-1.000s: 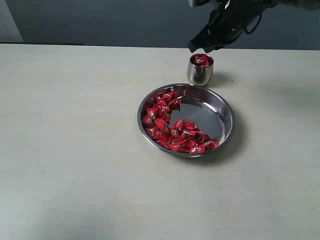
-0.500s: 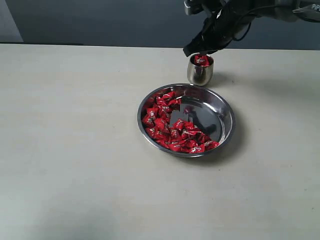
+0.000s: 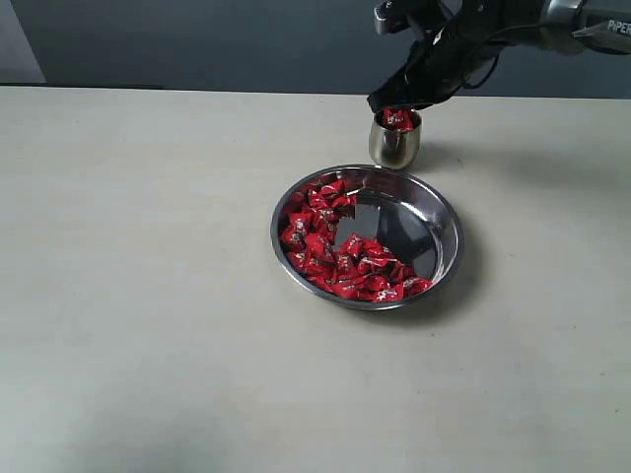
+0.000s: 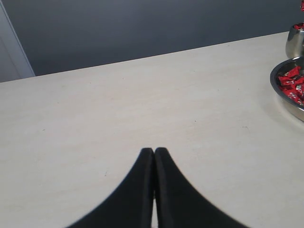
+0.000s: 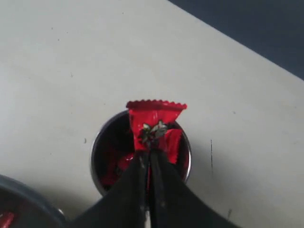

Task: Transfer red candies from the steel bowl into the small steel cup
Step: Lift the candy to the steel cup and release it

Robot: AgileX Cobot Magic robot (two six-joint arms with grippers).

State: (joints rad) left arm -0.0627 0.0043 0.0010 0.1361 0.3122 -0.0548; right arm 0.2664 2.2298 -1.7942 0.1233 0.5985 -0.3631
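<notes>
Red candies (image 3: 340,258) heap in the bowl (image 3: 419,227), a few in the cup (image 3: 394,148). Right end effector (image 5: 149,153) clamped on one candy (image 5: 155,116) right over the cup; left end effector (image 4: 154,153) pinched together, empty. Plenty left to move!

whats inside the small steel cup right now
Red candies sit piled in the small steel cup, up near its rim. The shut right tool holds another candy above the mouth, hiding part of the inside; how many lie beneath cannot be seen.
</notes>
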